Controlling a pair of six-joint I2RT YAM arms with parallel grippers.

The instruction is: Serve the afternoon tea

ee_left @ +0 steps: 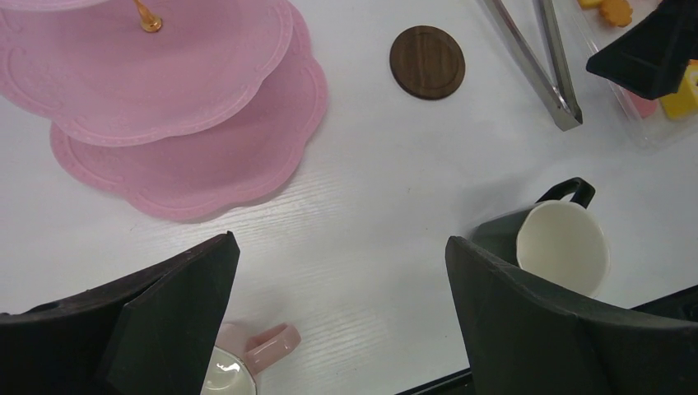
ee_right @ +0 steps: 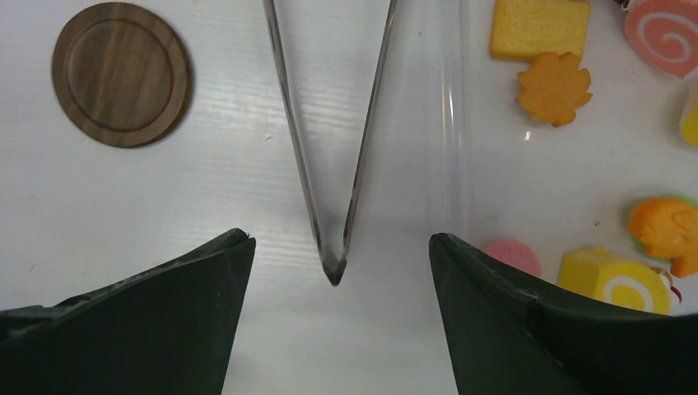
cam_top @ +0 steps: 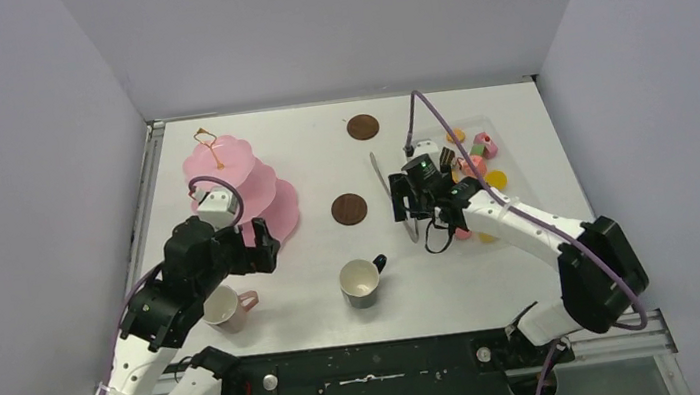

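The pink three-tier stand (cam_top: 242, 186) is taken as the landmark. The pink mug (cam_top: 226, 308) is set just in front of it, and the black mug (cam_top: 361, 282) in front and to its right. Two brown coasters (cam_top: 348, 209) (cam_top: 362, 126) are laid to its right. Well to its right, toy pastries (ee_right: 553, 86) are kept in a clear tray (ee_right: 461, 123). The left gripper (ee_left: 342, 243) is held spread wide in front of the stand, with nothing between its fingers. The right gripper (ee_right: 339, 243) is spread to either side of the tongs' (ee_right: 331, 265) joined end, which is not touched.
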